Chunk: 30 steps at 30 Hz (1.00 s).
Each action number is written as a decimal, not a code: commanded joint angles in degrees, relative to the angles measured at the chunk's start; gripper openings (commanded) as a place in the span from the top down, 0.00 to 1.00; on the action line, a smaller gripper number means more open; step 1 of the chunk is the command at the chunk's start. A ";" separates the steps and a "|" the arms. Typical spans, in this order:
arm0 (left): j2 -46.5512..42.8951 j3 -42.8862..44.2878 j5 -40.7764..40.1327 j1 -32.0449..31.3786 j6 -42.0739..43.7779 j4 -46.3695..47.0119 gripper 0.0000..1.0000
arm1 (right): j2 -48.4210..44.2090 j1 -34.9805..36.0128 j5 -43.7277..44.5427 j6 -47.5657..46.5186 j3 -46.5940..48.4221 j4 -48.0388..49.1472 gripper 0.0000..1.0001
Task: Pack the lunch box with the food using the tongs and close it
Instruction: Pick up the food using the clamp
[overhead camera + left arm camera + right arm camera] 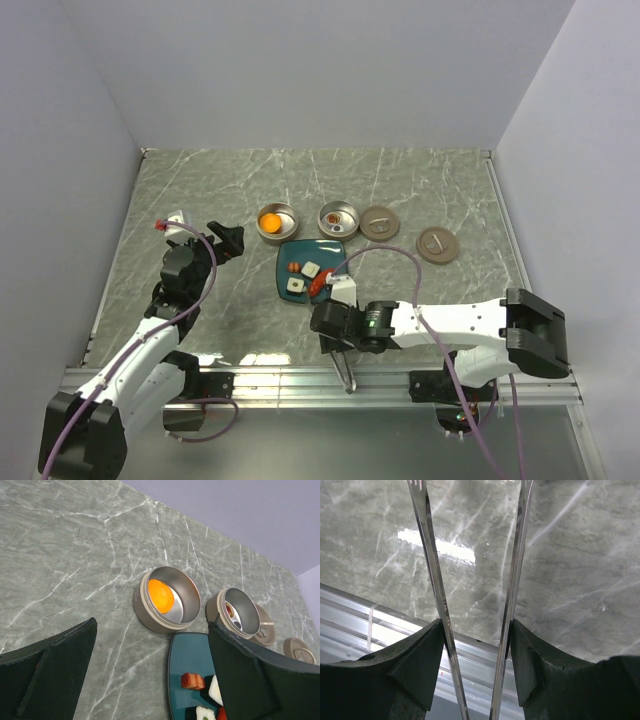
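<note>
My right gripper (335, 335) holds the tongs (346, 372), just in front of the teal plate (290, 258). In the right wrist view both silvery arms of the tongs (516, 575) press against my fingers (422, 655), spread apart, their tips over bare marble. On the plate lie white blocks (310, 268) and a red piece (318, 286). The lunch box is two round metal tins: one (150, 617) holds the orange piece (161, 596), the other (245, 605) holds small bits. My left gripper (152, 627) hangs open beside the plate (187, 652), holding nothing.
Two round tan lids (379, 221) (437, 244) lie to the right of the tins. A metal rail (300, 380) runs along the near table edge, and the tongs' joined end sticks out over it. Grey walls close in the marble table on three sides.
</note>
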 commanded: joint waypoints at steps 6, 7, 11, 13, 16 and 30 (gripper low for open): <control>-1.63 -0.50 1.07 0.25 -0.21 2.67 0.00 | 2.84 -1.24 2.01 -1.14 5.83 -4.14 0.40; -1.63 -0.50 1.07 0.25 -0.21 2.67 0.01 | 3.28 -1.41 2.10 -1.23 6.62 -5.45 0.40; -1.80 -0.59 1.16 0.25 -0.21 2.58 0.01 | 4.69 -2.47 3.25 -1.23 9.52 -9.75 0.41; -2.15 -0.59 1.07 0.25 -0.21 2.49 0.00 | 5.65 -2.64 2.99 -1.67 10.83 -10.91 0.41; -2.59 -0.68 0.99 0.25 -0.21 2.41 0.01 | 7.49 -3.43 2.37 -2.72 12.15 -12.05 0.41; -3.21 -0.94 0.72 0.16 -0.30 2.23 0.01 | 6.46 -5.19 4.65 -1.85 12.43 -16.45 0.65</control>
